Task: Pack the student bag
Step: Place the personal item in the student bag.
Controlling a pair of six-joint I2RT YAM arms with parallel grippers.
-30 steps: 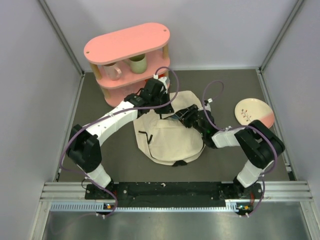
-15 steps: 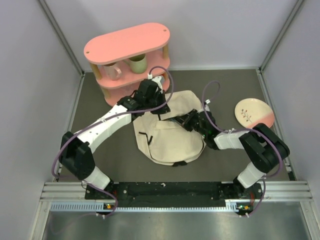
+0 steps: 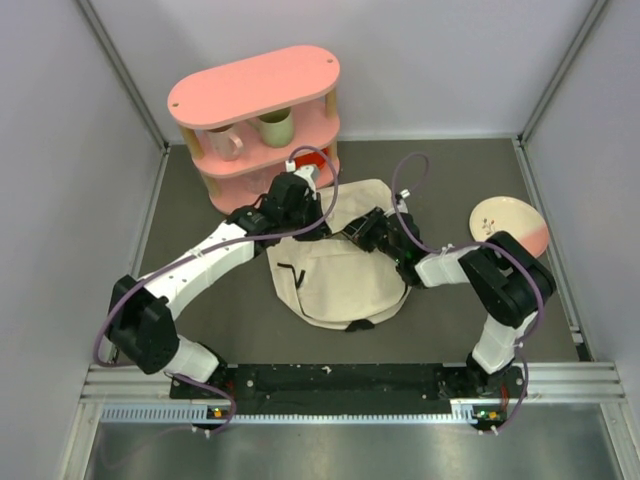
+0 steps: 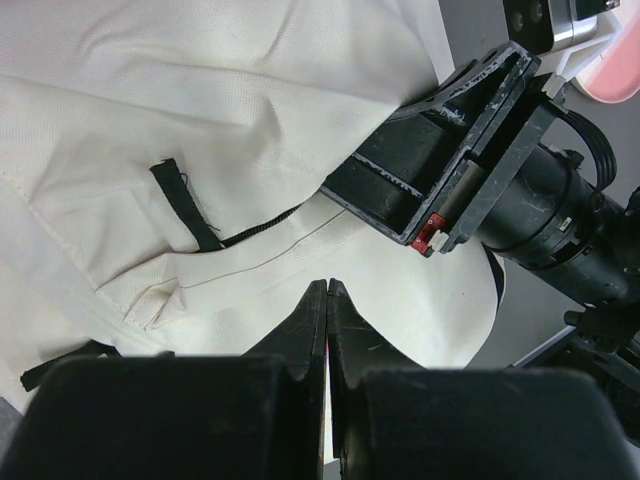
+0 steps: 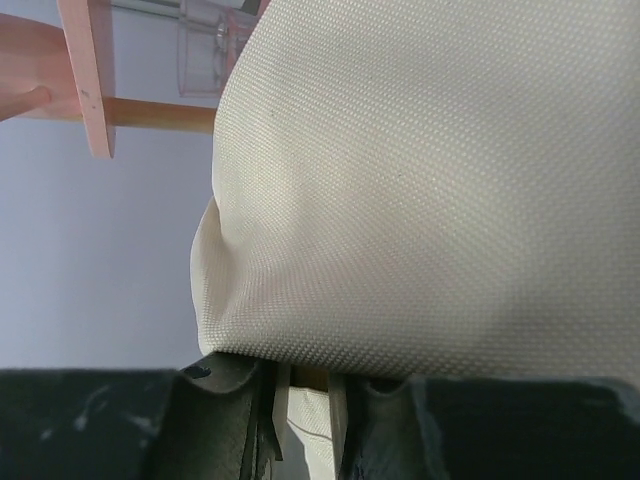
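Right gripper (image 5: 305, 385) is nearly closed, with nothing pinched between its fingers, just cream fabric visible beyond them. That's the student bag (image 3: 345, 285), and its cloth fills most of the right wrist view, draped over the fingers. The left gripper (image 4: 327, 292) is pressed fully closed. I can't see anything between its fingers, and it hangs just over the bag's panel near the dark zipper line (image 4: 255, 235). The two grippers are really close together over the far part of the bag, and the right one's black body sits right in front of the left wrist camera.

The bag lies flat in the middle of the worktop (image 3: 200, 290), with its far edge near the pink shelf (image 3: 255, 85). A plate (image 3: 508, 222) sits well off to the right.

My guess is they're trying to get the bag open, and nothing looks packed yet. What I'd worry about:
- The right gripper isn't pinching any cloth.
- The left gripper isn't pinning anything that I can see, so the whole bag could just drag along instead of opening.
- With the grippers this close, any sideways move risks them bumping.
- The left arm and its cable are near the shelf, so a big swing could clip it.
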